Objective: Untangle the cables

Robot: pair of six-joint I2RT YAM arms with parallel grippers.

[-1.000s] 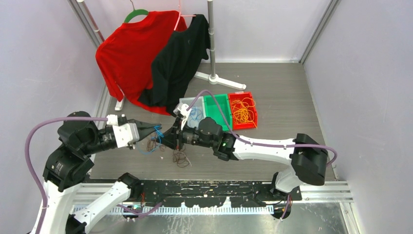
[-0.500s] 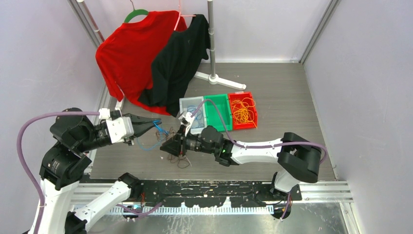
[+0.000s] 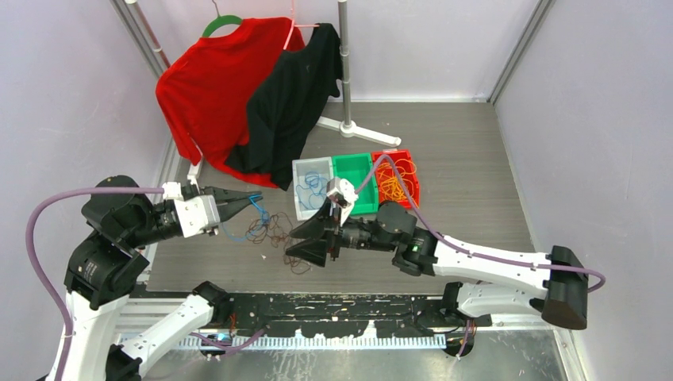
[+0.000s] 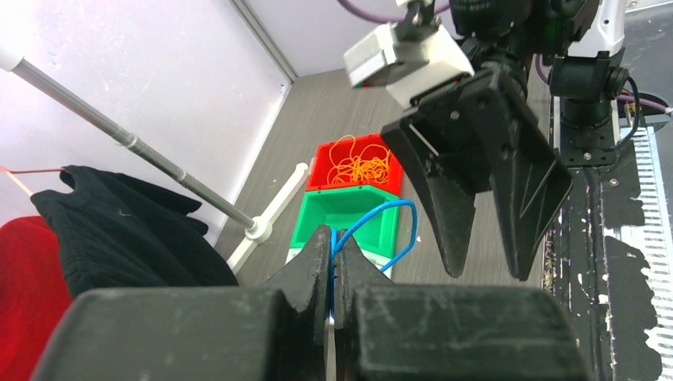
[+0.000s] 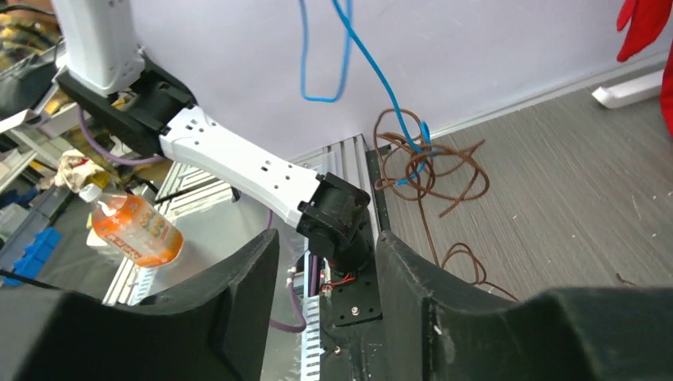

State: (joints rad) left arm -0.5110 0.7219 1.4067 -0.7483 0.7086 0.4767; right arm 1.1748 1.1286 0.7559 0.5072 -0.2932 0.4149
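Clamped in the left pincer (image 3: 248,198), the blue cable (image 3: 259,210) slants down to the brown cables (image 3: 274,230) lying on the table (image 3: 476,175) just before the empty, parted right pincer (image 3: 290,243).

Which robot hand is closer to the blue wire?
Left. The left hand pinches the blue wire; the right hand is open, apart from it, near the brown wires.

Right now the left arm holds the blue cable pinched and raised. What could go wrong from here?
1. The blue cable, shut in the left jaws, threads through the loops of the brown cable; pulling higher may cinch the knot rather than free it.
2. The right jaws stand open and empty, so nothing pins the brown cable; it could lift along with the blue one.
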